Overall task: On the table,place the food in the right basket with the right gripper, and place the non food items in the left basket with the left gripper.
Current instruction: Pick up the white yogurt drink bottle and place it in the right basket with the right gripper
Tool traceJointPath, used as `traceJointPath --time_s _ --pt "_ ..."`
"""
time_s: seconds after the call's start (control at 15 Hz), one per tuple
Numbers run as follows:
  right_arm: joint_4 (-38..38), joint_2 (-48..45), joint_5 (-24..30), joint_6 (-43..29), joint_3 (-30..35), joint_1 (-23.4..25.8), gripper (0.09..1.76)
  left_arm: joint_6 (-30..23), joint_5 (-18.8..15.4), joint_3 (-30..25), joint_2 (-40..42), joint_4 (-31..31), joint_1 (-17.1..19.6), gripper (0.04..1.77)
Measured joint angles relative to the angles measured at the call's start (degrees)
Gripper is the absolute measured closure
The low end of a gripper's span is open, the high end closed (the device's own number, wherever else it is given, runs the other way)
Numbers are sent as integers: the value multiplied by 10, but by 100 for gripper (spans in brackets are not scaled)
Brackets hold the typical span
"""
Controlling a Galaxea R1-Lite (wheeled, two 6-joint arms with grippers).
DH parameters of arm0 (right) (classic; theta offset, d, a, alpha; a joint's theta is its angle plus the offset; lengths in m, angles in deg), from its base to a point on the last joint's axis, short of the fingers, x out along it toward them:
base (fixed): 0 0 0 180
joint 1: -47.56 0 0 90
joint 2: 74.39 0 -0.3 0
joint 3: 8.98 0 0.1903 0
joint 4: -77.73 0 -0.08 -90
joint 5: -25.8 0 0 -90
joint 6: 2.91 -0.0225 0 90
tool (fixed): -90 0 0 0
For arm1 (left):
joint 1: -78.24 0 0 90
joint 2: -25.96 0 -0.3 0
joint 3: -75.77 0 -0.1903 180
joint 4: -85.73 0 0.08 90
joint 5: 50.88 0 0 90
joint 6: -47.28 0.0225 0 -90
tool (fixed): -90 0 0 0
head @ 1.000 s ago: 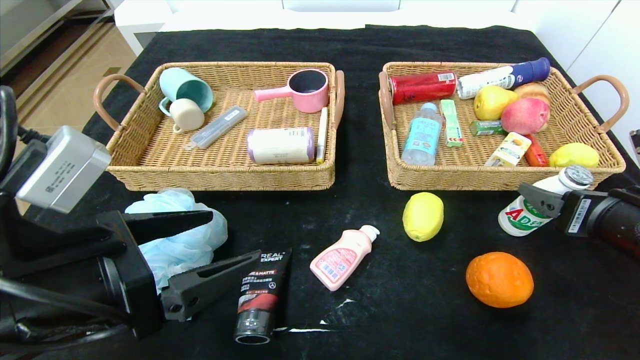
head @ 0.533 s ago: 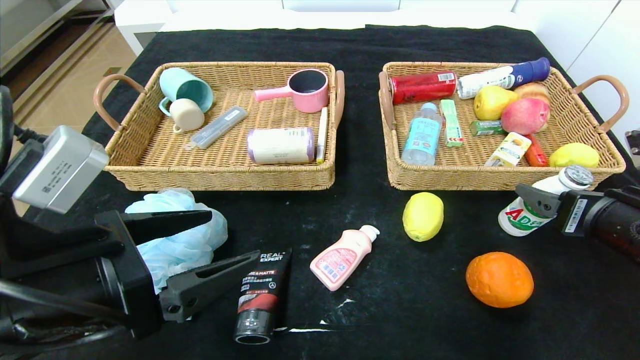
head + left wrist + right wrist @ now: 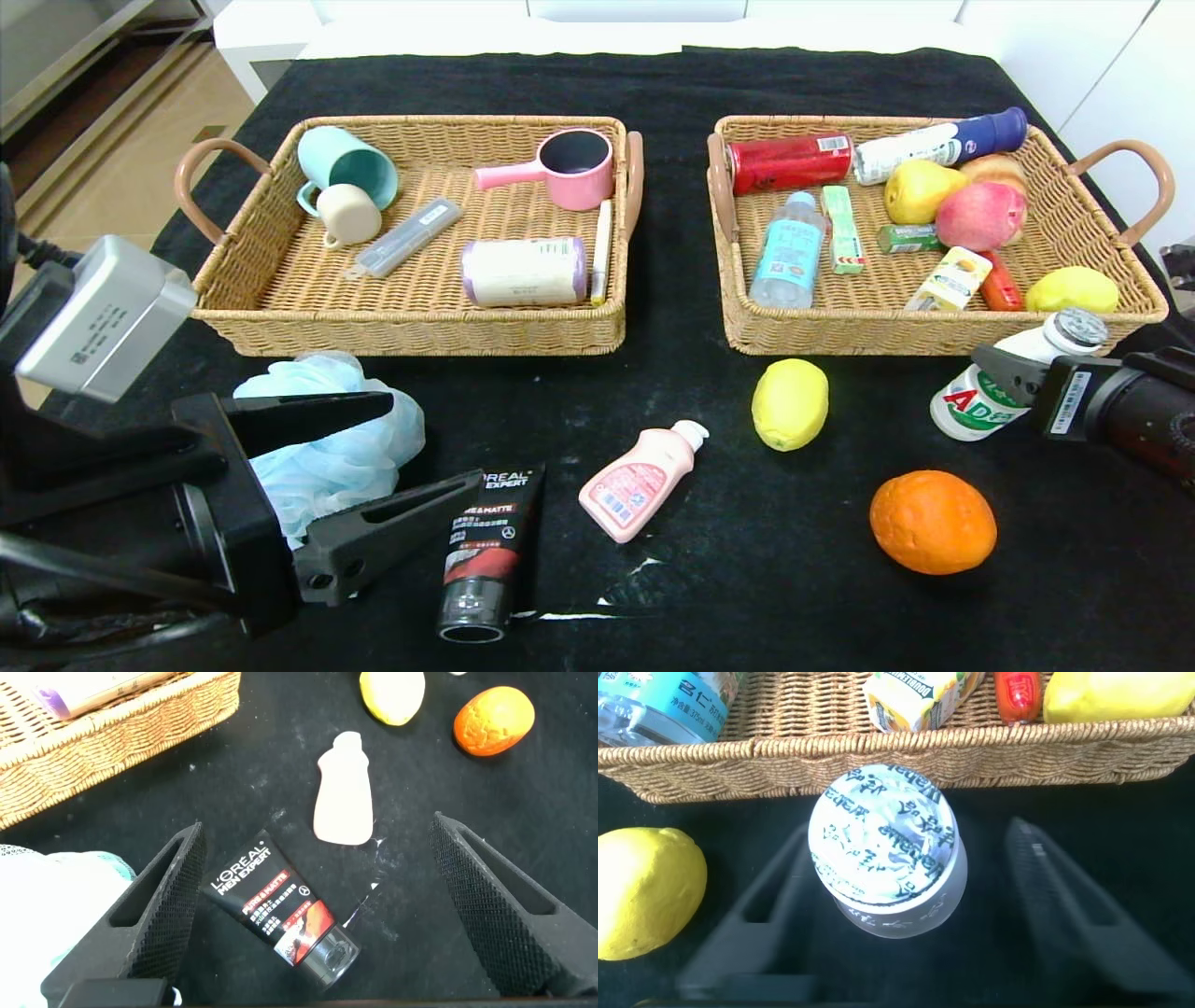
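Straddling the white AD bottle (image 3: pixel 1008 390) near the table's right edge, the right gripper (image 3: pixel 906 910) holds its jaws apart. The left gripper (image 3: pixel 425 448), jaws wide, hovers at the front-left corner over the black tube (image 3: pixel 280 913) lettered "L'OREAL MEN EXPERT".

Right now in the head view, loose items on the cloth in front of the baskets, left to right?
Blue bath pouf → black L'Oreal tube → pink bottle → lemon → orange → white AD drink bottle, with the right gripper at it.
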Motion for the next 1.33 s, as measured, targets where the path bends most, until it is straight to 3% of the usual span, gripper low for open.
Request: traceJointPath --time_s 0.13,0.27,1.0,1.33 --pt "0 0 0 0 1 0 81 1 0 -1 1 -1 0 9" --pt "0 2 1 0 1 0 92 1 0 -2 1 0 0 9" --pt "2 0 3 2 4 -6 96 0 0 -3 2 0 0 9" --pt "57 -50 19 12 -9 -16 96 0 0 -2 1 -1 0 9"
